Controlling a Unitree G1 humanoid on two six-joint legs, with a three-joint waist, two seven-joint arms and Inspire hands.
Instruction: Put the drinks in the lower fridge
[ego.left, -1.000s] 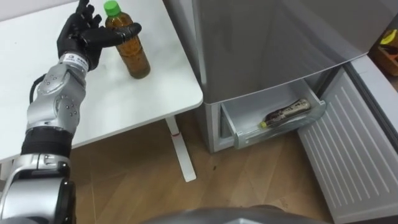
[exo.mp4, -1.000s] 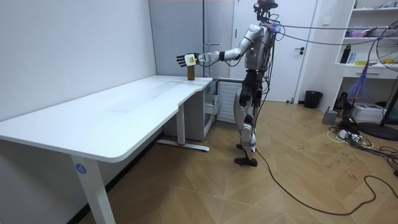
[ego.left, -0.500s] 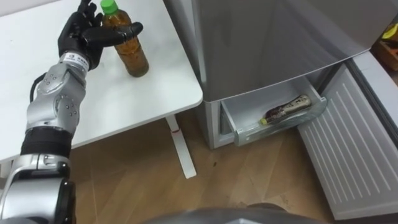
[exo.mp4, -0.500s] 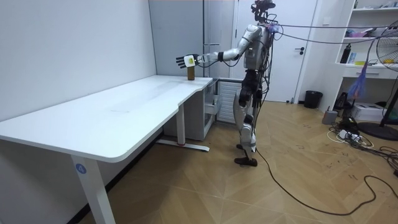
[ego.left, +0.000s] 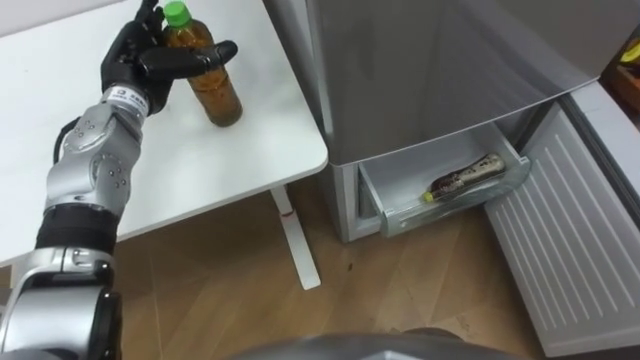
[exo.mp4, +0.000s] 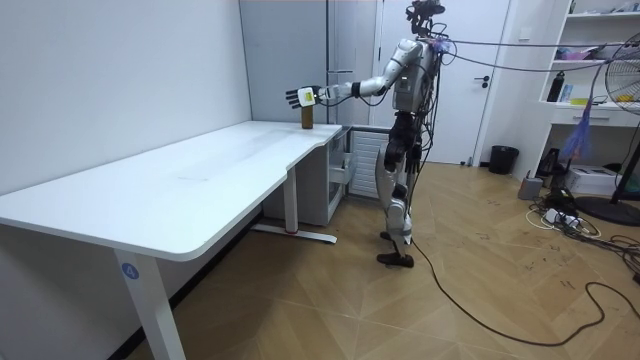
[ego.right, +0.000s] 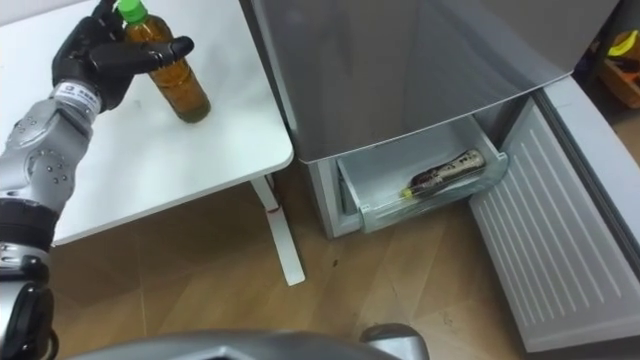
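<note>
Since the containers are the main thing, I'll start there: the fridge had its lower drawer pulled out, a pale see-through bin under the grey front. One drink was in it, a second bottle with a dark label. It lay flat on its side, long axis running along the drawer's width, with the yellowish cap end toward the view's left and a bit nearer the camera. The fridge door hung open on the right, ribbed white inner face showing.

The other drink, the tea bottle, was on the white worktop, near the corner next to the fridge but well apart from the drawer. It stood upright on its base, long axis vertical, green cap pointing straight up, brown liquid inside.

The left hand was right up against it and spread wide. Its thumb reached across the front of the bottle below the neck, and the fingers stood fairly straight on the far side, so the bottle sat in the gap without a closed grasp on it.

From the room view, the robot stood upright on the wood floor in front of the worktop end and fridge, left arm stretched out level over the worktop.
</note>
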